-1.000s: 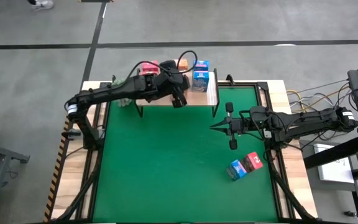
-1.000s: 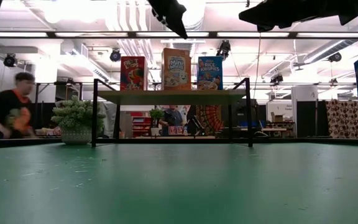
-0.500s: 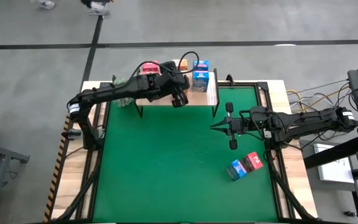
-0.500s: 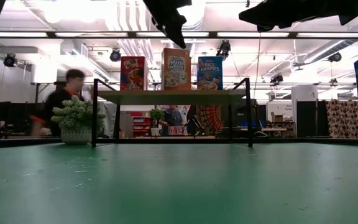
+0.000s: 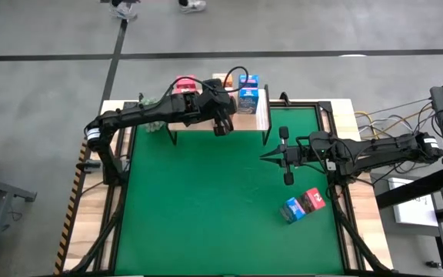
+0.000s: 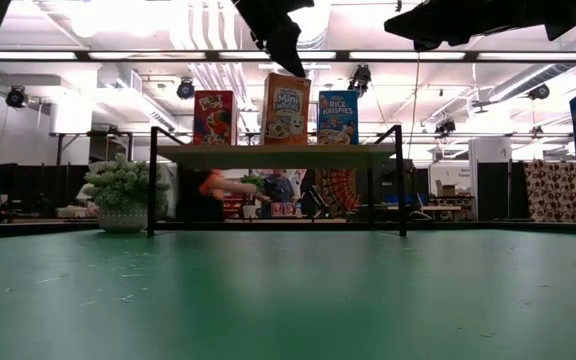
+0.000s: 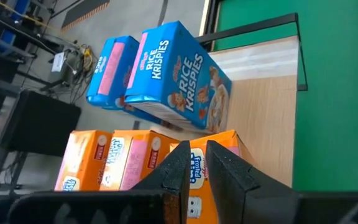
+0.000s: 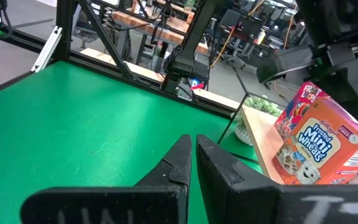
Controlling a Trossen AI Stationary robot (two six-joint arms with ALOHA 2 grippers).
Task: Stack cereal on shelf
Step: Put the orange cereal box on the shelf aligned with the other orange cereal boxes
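Cereal: the front orange box (image 6: 285, 108) now tips on the shelf (image 6: 273, 154) as the left gripper (image 5: 221, 125), fingers nearly shut, pushes it; the right gripper (image 5: 266, 157) waits shut over the mat.

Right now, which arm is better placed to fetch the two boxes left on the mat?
Right. The right gripper hangs shut and empty over the mat, close to the blue box and red box. The left gripper is busy at the shelf, tilting the orange box.
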